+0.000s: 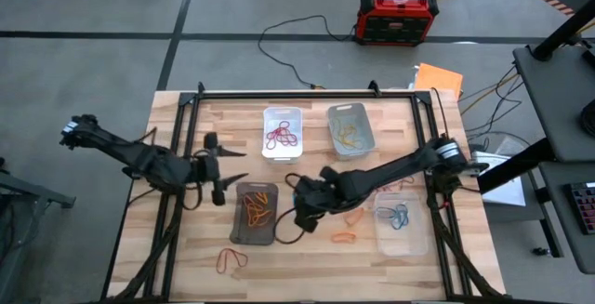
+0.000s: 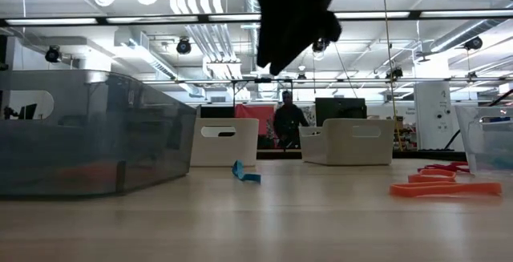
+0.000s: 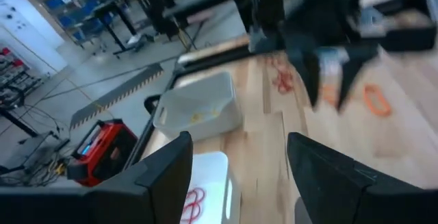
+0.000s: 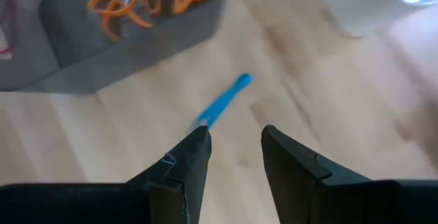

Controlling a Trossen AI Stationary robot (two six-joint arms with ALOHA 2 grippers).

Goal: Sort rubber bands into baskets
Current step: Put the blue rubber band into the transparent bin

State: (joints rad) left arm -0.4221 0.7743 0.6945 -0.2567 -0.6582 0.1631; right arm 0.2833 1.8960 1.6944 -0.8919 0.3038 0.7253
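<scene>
Probably a lab: ceiling ducts, monitors, concrete floor

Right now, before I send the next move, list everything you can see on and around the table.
White basket: one, rear centre, red bands inside.
Grey basket: one, rear right, tan bands.
Dark basket: one, front centre, orange bands.
Clear basket: one, front right, blue bands.
Blue band: one, loose beside the dark basket.
Orange loose bands: a few, front of table.
Red-black box: one, on floor.
Left gripper: open, left of the dark basket.
Right gripper: open above the blue band.
</scene>
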